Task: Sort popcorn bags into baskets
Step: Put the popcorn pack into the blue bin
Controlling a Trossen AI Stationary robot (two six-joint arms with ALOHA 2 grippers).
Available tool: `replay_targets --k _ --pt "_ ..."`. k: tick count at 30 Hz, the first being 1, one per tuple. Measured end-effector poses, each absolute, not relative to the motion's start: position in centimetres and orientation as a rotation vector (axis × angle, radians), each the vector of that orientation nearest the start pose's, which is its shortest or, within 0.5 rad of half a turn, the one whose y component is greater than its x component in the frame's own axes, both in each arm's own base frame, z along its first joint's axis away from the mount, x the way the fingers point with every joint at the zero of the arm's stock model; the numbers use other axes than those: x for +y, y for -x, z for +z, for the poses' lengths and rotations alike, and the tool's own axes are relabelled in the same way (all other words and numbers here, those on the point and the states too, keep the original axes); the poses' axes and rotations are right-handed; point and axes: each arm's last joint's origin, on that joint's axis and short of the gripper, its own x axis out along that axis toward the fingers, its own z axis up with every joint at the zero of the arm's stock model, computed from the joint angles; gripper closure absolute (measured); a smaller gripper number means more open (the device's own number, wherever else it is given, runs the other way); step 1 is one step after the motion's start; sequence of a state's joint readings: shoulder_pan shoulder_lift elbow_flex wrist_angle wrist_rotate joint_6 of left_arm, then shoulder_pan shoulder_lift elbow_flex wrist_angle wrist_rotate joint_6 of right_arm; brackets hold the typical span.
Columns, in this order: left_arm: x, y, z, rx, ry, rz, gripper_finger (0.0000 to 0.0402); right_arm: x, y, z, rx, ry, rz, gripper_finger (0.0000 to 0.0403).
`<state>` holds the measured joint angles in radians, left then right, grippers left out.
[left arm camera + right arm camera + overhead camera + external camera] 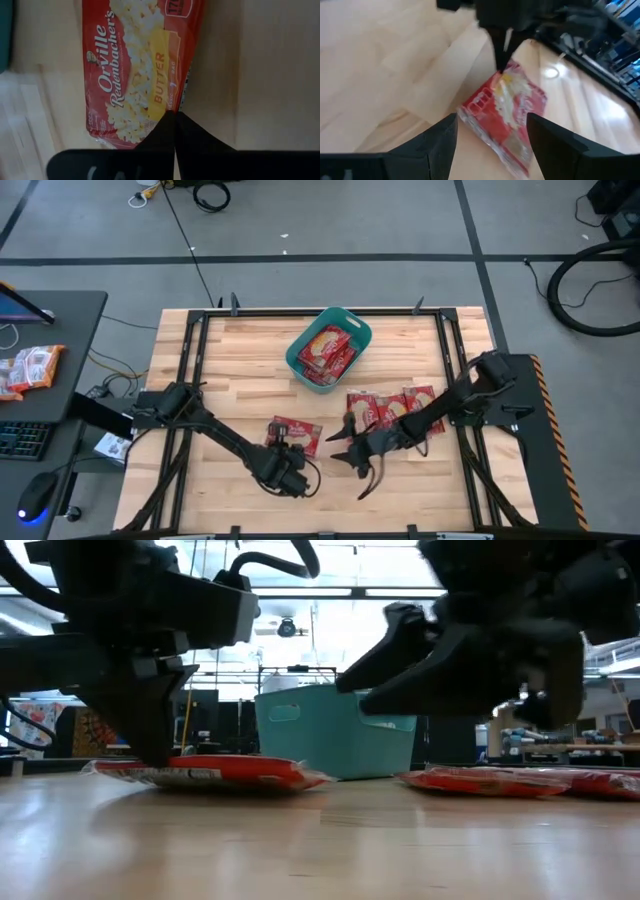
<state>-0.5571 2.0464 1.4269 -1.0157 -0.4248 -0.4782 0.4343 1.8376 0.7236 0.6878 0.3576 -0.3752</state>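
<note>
One red popcorn bag (297,432) (240,772) lies flat on the wood near the table's middle. My left gripper (289,450) (174,117) stands over its near edge, shut on it. My right gripper (352,470) (492,150) hovers open just right of that bag, above the table, touching nothing. Several more red bags (395,408) (520,780) lie flat, overlapping, on the right side. The teal basket (295,350) (330,730) stands toward the far edge with several bags (328,350) inside. My left gripper is shut on the popcorn bag's near long edge (162,116), close to one corner, pinched between the two fingertips. The fingers (502,55) come from above, pointing down. The bag stays flat on the table under them.
Black frame rails (195,370) run along the table's left and right sides. A dark desk (60,320) off the left edge carries spare packets (30,368), a keyboard and a mouse. Bare wood (440,490) lies along the near edge.
</note>
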Motion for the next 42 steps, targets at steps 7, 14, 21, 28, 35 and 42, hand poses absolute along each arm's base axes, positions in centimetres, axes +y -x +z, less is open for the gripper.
replay_targets --k 7,14,21,28,35,42 --pt "-18.5 -31.9 15.3 1.385 -0.362 0.242 0.0401 14.5 -34.0 11.4 0.489 0.641 0.113 0.016" --pt "-18.4 -31.9 17.1 1.312 -0.296 0.269 0.0401 14.6 -34.6 9.9 0.499 0.687 0.067 0.016" --pt "-18.5 -32.1 17.4 1.276 -0.276 0.261 0.0401 14.4 -35.3 9.7 0.422 0.698 -0.003 0.0172" --pt "-18.6 -32.3 17.4 1.258 -0.27 0.256 0.04 13.7 -35.6 9.4 0.429 0.661 0.031 0.0279" --pt "-18.3 -31.9 19.6 1.17 -0.206 0.307 0.0342 13.6 -35.4 9.6 0.463 0.684 0.024 0.0388" --pt "-18.4 -31.5 22.7 1.0 -0.135 0.326 0.0269 13.2 -34.8 12.1 0.502 0.651 -0.021 0.0389"
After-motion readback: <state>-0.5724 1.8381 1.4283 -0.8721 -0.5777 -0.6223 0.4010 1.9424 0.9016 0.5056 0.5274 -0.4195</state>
